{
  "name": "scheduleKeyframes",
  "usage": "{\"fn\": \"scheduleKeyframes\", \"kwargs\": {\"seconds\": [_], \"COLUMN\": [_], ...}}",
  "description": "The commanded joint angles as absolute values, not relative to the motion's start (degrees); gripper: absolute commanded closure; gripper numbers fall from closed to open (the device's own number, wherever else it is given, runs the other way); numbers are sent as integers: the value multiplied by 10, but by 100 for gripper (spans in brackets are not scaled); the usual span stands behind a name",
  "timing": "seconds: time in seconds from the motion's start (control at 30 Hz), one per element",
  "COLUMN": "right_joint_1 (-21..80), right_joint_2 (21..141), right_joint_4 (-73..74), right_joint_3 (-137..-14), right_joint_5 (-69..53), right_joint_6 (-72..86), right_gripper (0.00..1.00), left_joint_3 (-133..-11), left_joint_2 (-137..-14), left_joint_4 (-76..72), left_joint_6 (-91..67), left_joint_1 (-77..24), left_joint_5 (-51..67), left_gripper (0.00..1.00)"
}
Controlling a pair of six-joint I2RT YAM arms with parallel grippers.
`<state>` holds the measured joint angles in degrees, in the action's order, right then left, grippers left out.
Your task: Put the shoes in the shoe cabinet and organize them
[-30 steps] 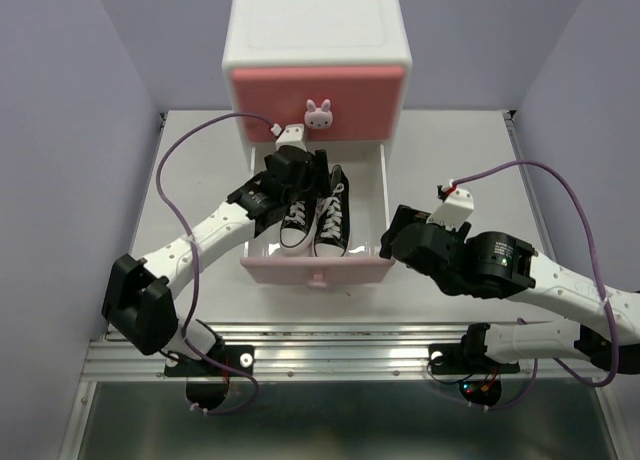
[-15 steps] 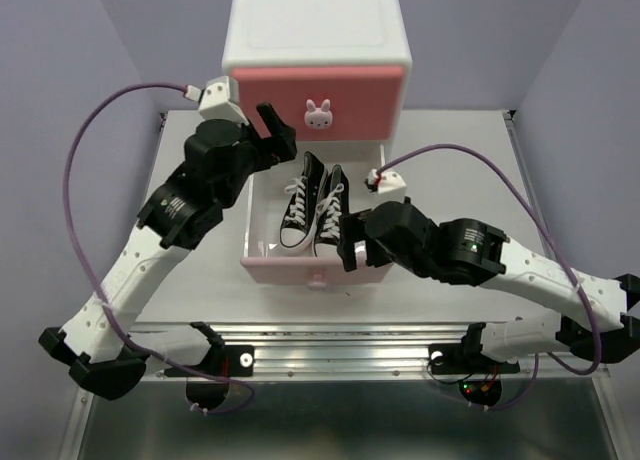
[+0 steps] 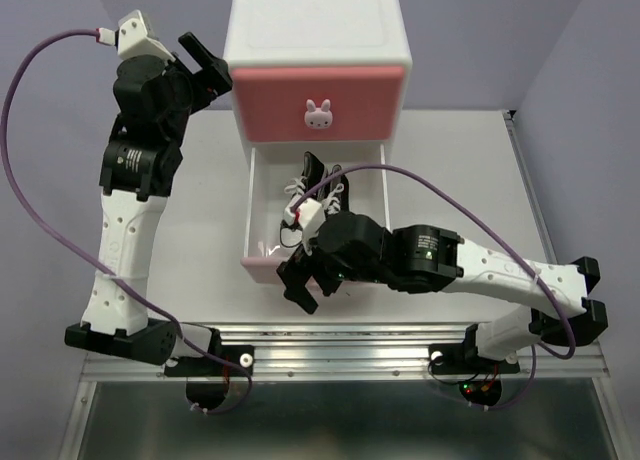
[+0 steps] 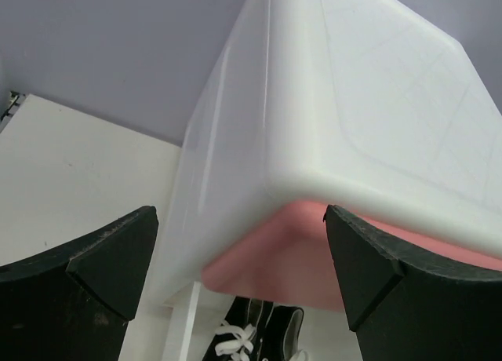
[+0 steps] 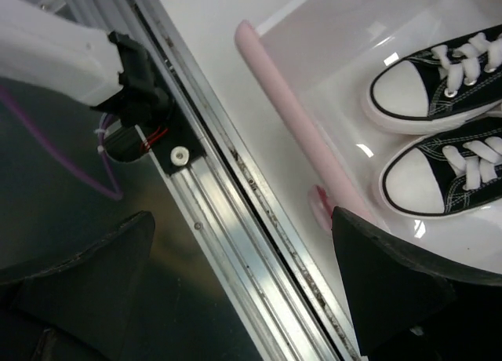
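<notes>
black canvas shoes (image 5: 443, 176) lie inside a glossy pale-pink drawer (image 5: 289, 108).

black shoes (image 5: 412, 179) side by side, open lower drawer (image 5: 276, 90)

I count: cabinet (image 3: 318, 25) one; drawers (image 3: 270, 98) two; knobs (image 3: 318, 114) two; black shoes (image 5: 435, 82) two. My own: arms (image 3: 125, 250) two, left end effector (image 4: 239, 212), right end effector (image 5: 241, 218).
</notes>
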<state>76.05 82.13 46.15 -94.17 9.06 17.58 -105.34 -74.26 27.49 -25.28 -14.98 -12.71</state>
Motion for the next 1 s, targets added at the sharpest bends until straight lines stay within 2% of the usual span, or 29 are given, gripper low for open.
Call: {"fn": "scheduleKeyframes", "kwargs": {"seconds": [0.0,0.23,0.33,0.4,0.57,0.67,0.87,0.97], "right_joint_1": [809,842,842,847,853,853,845,838], "right_joint_2": [831,828,825,828,899,947,1001,995], "right_joint_4": [453,411,402,406,538,590,618,599], "right_joint_3": [-932,-821,-776,-747,-805,-833,-869,-863], "right_joint_5": [87,147,231,293,413,436,512,519], "right_joint_6": [132,214,315,444,624,717,851,847], "right_gripper": [0,0,0,0,0,0,0,0], "left_joint_3": [-1128,-1222,-1277,-1309,-1333,-1333,-1323,-1320], "left_joint_2": [-780,-876,-931,-967,-1005,-1022,-1043,-1046], "left_joint_4": [231,174,169,175,179,182,174,174], "left_joint_6": [-243,-279,-280,-279,-240,-220,-205,-200], "left_joint_1": [-91,-45,-42,-43,-44,-44,-49,-54], "left_joint_5": [-4,133,165,166,150,145,153,153], "left_gripper": [1,1,1,1,1,1,1,1]}}
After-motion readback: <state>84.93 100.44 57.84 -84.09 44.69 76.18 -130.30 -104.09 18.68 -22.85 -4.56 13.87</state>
